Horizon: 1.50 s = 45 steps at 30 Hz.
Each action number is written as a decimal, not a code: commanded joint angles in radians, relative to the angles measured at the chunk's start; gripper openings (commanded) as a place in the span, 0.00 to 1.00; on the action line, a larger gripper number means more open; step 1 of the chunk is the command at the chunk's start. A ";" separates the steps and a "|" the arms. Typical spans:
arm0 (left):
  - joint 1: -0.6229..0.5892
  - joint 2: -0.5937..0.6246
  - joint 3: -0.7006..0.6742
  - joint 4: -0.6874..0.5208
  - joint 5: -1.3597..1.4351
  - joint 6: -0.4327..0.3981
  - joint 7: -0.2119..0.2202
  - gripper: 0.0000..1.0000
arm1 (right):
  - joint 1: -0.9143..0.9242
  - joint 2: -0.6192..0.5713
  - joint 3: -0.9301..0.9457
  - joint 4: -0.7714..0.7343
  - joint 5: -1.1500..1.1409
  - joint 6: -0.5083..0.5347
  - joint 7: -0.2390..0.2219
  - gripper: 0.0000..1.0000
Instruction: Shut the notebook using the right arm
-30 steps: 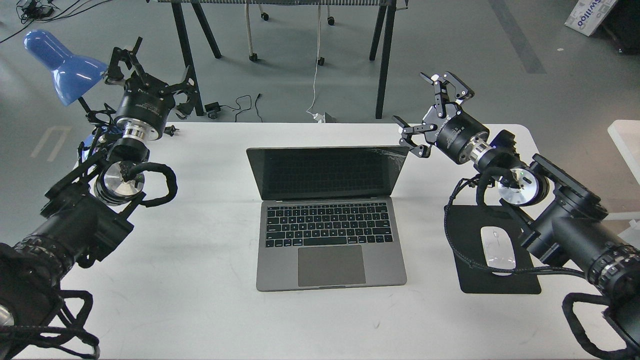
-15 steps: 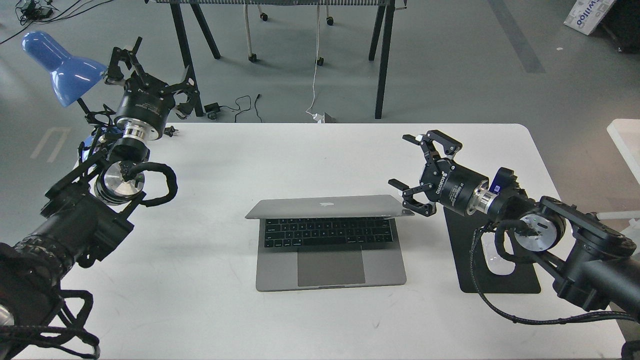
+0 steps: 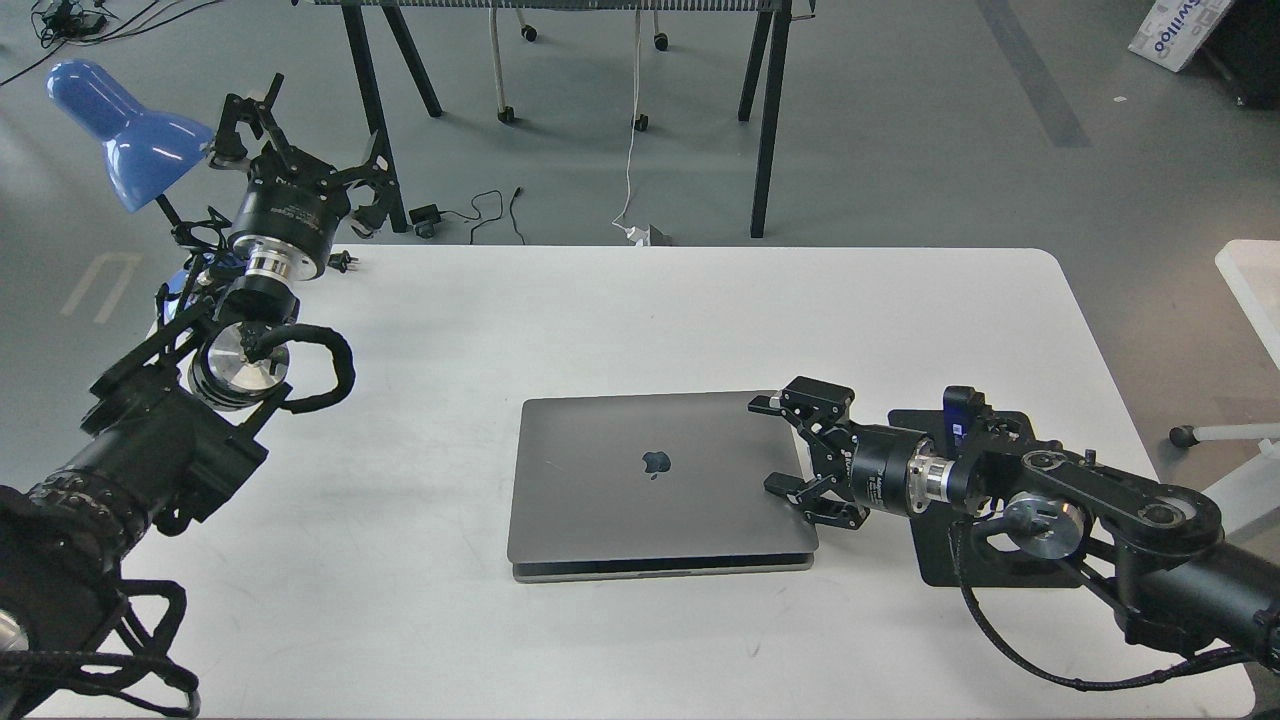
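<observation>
The notebook [image 3: 655,485], space-grey with a dark apple logo, lies on the white table [image 3: 640,310] with its lid almost shut, a small gap still open at the front edge. Its keyboard and screen are hidden. My right gripper [image 3: 782,448] is open, low over the lid's right edge, its fingers [image 3: 790,490] resting on or just above the lid. The right arm [image 3: 1080,510], with a small blue module [image 3: 960,415] near the wrist, reaches in from the right. My left gripper [image 3: 300,135] is open and empty, raised at the table's far left corner, far from the notebook.
A black mouse pad [image 3: 935,545] lies right of the notebook, mostly hidden under the right arm. A blue desk lamp [image 3: 115,130] stands at the far left. Black trestle legs [image 3: 765,120] and cables are on the floor beyond the table.
The right gripper has swept down and toward me, pushing the lid from upright through half-shut to almost shut. The left arm has not moved.
</observation>
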<state>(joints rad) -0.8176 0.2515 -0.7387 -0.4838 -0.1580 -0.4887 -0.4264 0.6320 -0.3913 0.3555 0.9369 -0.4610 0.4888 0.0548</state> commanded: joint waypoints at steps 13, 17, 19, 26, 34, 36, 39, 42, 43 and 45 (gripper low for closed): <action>0.000 0.000 -0.001 0.001 0.000 0.000 0.000 1.00 | -0.005 0.002 -0.009 -0.004 -0.011 -0.056 -0.006 1.00; 0.000 0.000 -0.001 -0.001 0.000 0.000 0.000 1.00 | -0.006 0.015 -0.007 -0.009 -0.011 -0.068 -0.006 1.00; 0.000 0.000 -0.001 0.001 0.000 0.000 0.000 1.00 | -0.006 0.020 -0.007 -0.009 -0.011 -0.090 -0.007 1.00; 0.000 0.000 -0.001 0.001 0.000 0.000 0.000 1.00 | 0.008 0.022 0.022 0.005 -0.004 -0.088 0.002 1.00; 0.000 0.000 -0.001 -0.001 0.000 0.000 0.000 1.00 | 0.005 0.020 0.443 0.023 0.008 -0.022 0.002 1.00; 0.000 0.000 -0.001 0.001 0.000 0.000 0.000 1.00 | 0.005 0.022 0.563 0.020 0.010 -0.029 -0.006 1.00; 0.000 0.000 -0.001 -0.001 0.000 0.000 0.000 1.00 | 0.031 0.028 0.715 0.003 0.016 -0.077 -0.038 0.99; 0.000 -0.001 0.001 0.001 0.000 0.000 0.000 1.00 | 0.057 0.045 0.810 -0.035 0.059 -0.142 -0.039 0.99; 0.000 -0.002 0.001 0.001 0.000 0.000 0.000 1.00 | 0.070 0.045 0.829 -0.064 0.086 -0.145 -0.041 0.99; 0.000 -0.002 0.001 0.001 0.000 0.000 0.000 1.00 | 0.100 0.045 0.841 -0.130 0.154 -0.139 -0.044 0.99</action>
<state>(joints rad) -0.8176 0.2508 -0.7380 -0.4837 -0.1581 -0.4887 -0.4264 0.6969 -0.3491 1.1614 0.8829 -0.3842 0.3546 0.0149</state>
